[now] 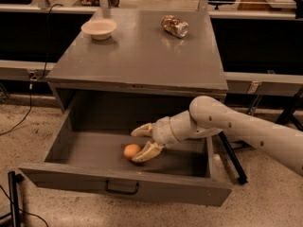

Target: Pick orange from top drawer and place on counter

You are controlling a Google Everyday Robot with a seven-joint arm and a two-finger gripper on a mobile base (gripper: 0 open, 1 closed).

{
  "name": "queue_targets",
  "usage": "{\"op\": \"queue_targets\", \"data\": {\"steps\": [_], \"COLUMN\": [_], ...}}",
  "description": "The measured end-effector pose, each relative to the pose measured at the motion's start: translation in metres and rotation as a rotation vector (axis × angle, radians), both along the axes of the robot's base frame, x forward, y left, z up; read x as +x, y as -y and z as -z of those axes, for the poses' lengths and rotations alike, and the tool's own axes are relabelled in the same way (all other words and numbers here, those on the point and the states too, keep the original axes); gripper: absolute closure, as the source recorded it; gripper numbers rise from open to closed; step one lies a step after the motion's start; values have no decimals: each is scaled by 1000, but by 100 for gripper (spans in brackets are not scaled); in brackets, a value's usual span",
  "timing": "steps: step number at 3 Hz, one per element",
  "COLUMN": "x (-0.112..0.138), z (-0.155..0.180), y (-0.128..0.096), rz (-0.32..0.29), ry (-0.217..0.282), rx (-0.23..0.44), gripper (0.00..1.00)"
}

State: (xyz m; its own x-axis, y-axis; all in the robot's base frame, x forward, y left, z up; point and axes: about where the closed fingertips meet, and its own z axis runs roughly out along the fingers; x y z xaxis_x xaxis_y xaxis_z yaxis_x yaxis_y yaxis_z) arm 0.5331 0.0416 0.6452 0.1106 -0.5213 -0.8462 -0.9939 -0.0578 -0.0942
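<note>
The orange (131,151) lies on the floor of the open top drawer (71,178), near its front and a little left of centre. My gripper (134,146) reaches into the drawer from the right and is open. Its upper finger (142,129) hangs just above the orange, and its lower finger (147,152) lies against the fruit's right underside. The orange sits in the gap, not clamped. The counter (137,56) spreads above the drawer.
A cream bowl (99,29) stands at the counter's back left and a shiny can (174,25) lies at its back right. My white arm (236,126) crosses the drawer's right wall. A dark stand leg (232,157) slants beside the drawer on the right.
</note>
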Motion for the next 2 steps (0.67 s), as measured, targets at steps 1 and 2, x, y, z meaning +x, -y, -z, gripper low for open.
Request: {"op": "queue_targets", "data": {"steps": [1, 2], "x": [1, -2], "z": [13, 27], "y": [3, 2], "rz": [3, -16], "ry": [-17, -46], "rx": [6, 2], "gripper": [42, 41]}}
